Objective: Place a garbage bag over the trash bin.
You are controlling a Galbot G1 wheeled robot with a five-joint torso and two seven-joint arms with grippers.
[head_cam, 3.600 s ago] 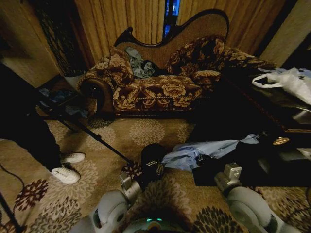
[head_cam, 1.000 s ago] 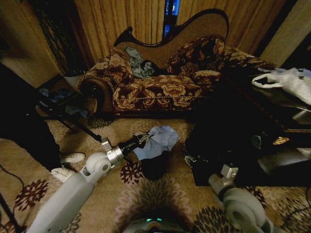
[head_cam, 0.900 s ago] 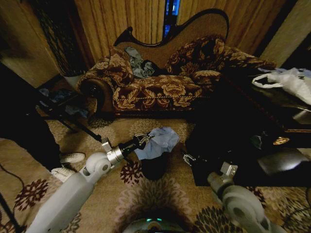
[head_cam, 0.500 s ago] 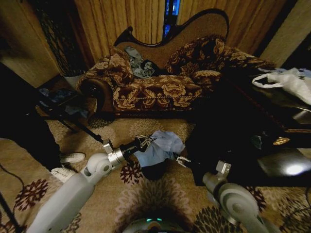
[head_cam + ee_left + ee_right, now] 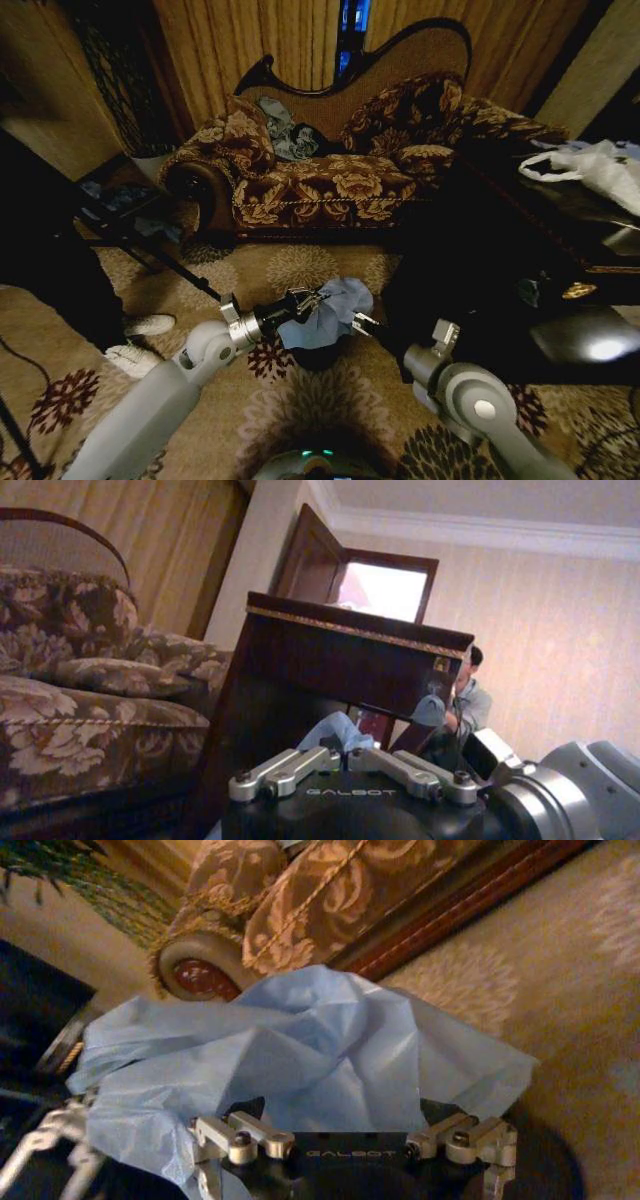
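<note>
While pinched, garbage bag [image 5: 333,311] in left gripper [image 5: 311,299]

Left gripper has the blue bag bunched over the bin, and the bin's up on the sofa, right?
Not the sofa. In the head view the bin stands on the carpet in front of it. The rest holds: the left gripper holds the blue bag bunched over the bin.

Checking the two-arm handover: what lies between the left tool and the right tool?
In the head view, the crumpled garbage bag fills the stretch between the left tool and the right tool, bunched over the trash bin.
</note>
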